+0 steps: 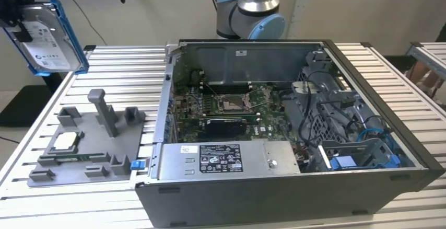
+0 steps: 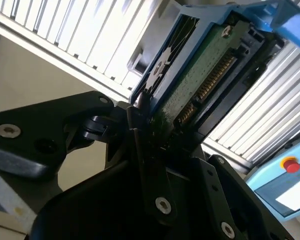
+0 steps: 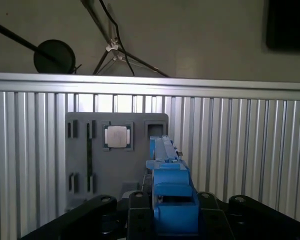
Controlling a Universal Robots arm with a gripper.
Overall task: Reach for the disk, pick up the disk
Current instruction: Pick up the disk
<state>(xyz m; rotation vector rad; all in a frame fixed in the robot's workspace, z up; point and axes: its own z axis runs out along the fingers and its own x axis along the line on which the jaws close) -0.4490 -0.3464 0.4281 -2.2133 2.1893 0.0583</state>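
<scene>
We see the gripper (image 1: 15, 21) clamped on the disk (image 1: 50, 36), which it holds aloft at the exterior view's upper left, clear of the table (image 1: 118, 61). The disk's long axis stands nearly vertical, slightly tilted, with the label facing the camera. In the second wrist view a finger (image 2: 140, 130) presses beside its green circuit board (image 2: 200, 85).

Place: robotics lab, computer-assembly test cell.
Evidence:
- ribbed aluminium bench (image 1: 118, 67), with my arm (image 1: 252, 9) rising at its far edge
- opened computer case (image 1: 265, 203) on the bench, motherboard (image 1: 223, 103) bare
- grey fixture plate (image 1: 91, 129) with moulded posts near the bench edge at the exterior view's left
- the disk (image 1: 47, 33) clamped in my pincer (image 3: 172, 205)
- blue control pendant (image 2: 285, 187) with a red button
- plain walls and hanging cables
</scene>
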